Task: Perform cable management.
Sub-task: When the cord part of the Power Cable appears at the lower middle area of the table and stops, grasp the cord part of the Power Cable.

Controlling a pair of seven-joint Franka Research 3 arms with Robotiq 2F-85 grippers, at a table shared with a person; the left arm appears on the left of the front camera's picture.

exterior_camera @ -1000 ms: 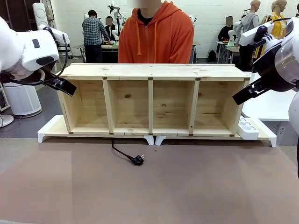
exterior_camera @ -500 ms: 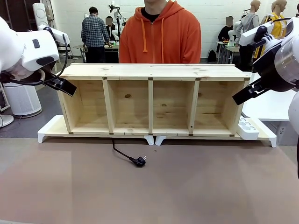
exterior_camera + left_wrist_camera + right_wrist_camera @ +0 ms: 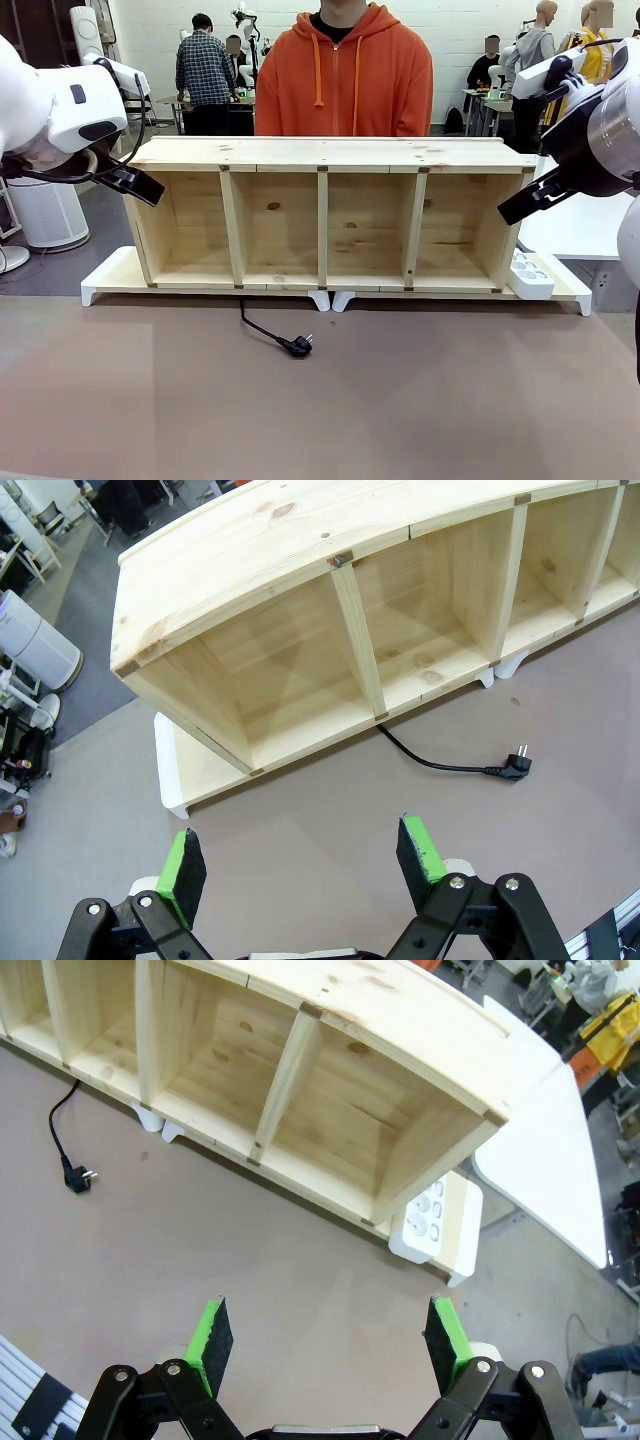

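On the brown worktop (image 3: 420,400) in front of the wooden shelf (image 3: 330,152), your cable (image 3: 293,344) lies loose, plug end free; your left tool (image 3: 300,850) and right tool (image 3: 329,1328) hover wide, holding nothing.

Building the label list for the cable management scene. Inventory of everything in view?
wooden shelf: 1, pale pine, four open compartments, across the table
stands: 2, white, end to end under the shelf
cable: 1, black, plug end on the table in front of the shelf
power strip: 1, white, on the stand at the shelf's right end
table: 1, brown
person: 1, orange hoodie, behind the shelf
left gripper: 1, black, green pads, open
right gripper: 1, black, green pads, open
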